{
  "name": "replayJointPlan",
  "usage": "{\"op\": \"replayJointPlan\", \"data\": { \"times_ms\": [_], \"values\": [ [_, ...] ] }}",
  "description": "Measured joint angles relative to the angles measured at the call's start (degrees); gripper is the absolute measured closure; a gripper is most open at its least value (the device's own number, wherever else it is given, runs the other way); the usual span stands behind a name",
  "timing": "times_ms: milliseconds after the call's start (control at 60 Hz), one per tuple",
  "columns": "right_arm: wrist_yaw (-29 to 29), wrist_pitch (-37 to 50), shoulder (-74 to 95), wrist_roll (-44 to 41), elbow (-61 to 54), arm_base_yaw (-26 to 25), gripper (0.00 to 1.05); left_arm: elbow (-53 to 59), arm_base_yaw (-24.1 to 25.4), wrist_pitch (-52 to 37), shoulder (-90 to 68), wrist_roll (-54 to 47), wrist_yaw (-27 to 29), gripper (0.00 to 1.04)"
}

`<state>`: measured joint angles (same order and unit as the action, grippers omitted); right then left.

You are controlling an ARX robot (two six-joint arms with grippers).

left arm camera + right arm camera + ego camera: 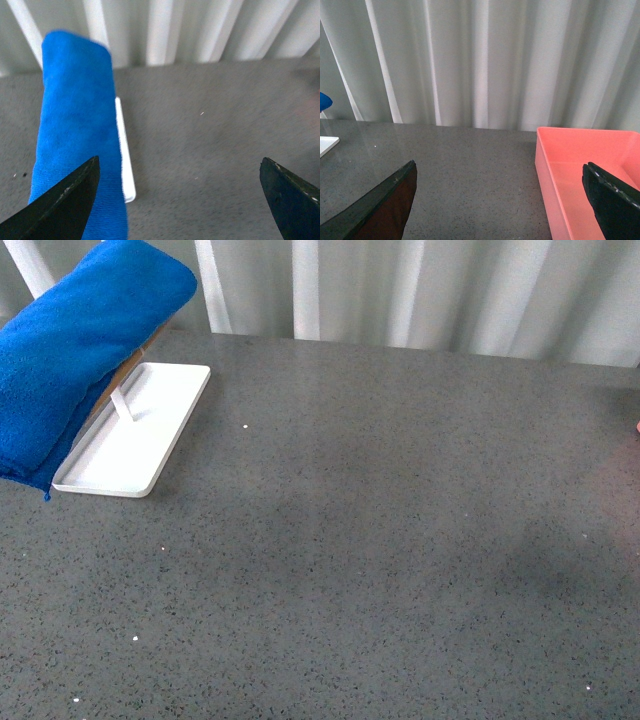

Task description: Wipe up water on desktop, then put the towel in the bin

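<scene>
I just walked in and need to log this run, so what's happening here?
Nothing is being handled yet. The blue towel is draped over a stand on the white tray, at the left of the desktop. The left gripper and right gripper are both open and empty above the desktop. The pink bin sits near the right arm.
</scene>
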<state>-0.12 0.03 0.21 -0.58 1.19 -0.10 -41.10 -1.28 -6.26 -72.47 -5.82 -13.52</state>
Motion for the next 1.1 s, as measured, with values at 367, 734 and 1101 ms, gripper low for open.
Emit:
{"op": "replayJointPlan", "data": {
  "times_ms": [367,734,1101],
  "values": [
    [0.0,0.0,0.0,0.0,0.0,0.0,0.07,-33.9,0.57,15.43,-37.64,-5.75,8.35,0.07],
    [-0.02,0.0,0.0,0.0,0.0,0.0,0.07,-51.93,2.43,20.96,-48.46,-4.13,8.96,0.07],
    [-0.02,0.0,0.0,0.0,0.0,0.0,0.07,-48.72,4.31,16.94,-48.68,-4.79,8.66,0.07]
  ]
}}
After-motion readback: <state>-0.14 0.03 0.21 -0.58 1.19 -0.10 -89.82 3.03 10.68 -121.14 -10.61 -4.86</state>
